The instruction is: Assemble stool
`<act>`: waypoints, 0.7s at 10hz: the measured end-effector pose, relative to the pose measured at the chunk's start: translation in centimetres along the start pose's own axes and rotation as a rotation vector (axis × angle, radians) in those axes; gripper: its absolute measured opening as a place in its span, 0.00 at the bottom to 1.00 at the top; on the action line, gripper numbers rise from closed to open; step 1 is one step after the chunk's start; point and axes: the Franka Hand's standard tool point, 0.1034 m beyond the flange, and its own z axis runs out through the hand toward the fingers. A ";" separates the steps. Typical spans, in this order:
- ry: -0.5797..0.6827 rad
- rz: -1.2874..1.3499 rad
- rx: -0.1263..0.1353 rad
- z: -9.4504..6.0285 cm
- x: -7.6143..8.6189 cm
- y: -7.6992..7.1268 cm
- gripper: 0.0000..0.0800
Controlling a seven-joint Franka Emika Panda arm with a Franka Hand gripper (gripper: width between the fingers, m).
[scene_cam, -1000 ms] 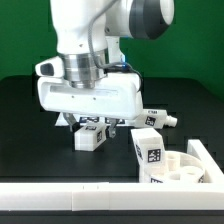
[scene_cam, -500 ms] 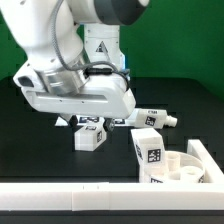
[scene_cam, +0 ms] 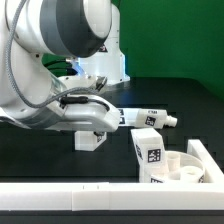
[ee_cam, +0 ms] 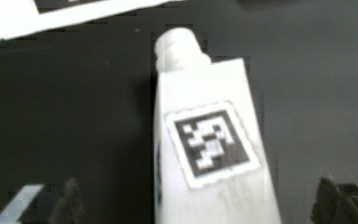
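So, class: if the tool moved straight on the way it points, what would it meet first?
Probably the white tagged stool leg, which lies in line between the fingertips of the open tool; depth is unclear.

This is a robotics lab rig. A black table (scene_cam: 195, 105) sits before a green backdrop (scene_cam: 170, 40), with tag-marked parts (scene_cam: 150, 150).

Arm (scene_cam: 45, 60) is seen bent low and tilted across the exterior view's left, white links filling that side. End effector (ee_cam: 195, 202) is held open, dark fingers (ee_cam: 37, 205) spread wide apart.
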 end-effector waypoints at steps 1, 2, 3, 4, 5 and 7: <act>-0.027 0.062 0.003 0.3 0.5 0.1 0.81; -0.061 0.104 0.004 1.3 0.4 0.1 0.81; -0.078 0.118 0.002 2.0 0.4 0.3 0.81; -0.076 0.119 0.001 2.2 0.5 0.3 0.81; -0.074 0.120 0.002 2.1 0.5 0.4 0.81; -0.074 0.121 0.004 2.1 0.6 0.5 0.64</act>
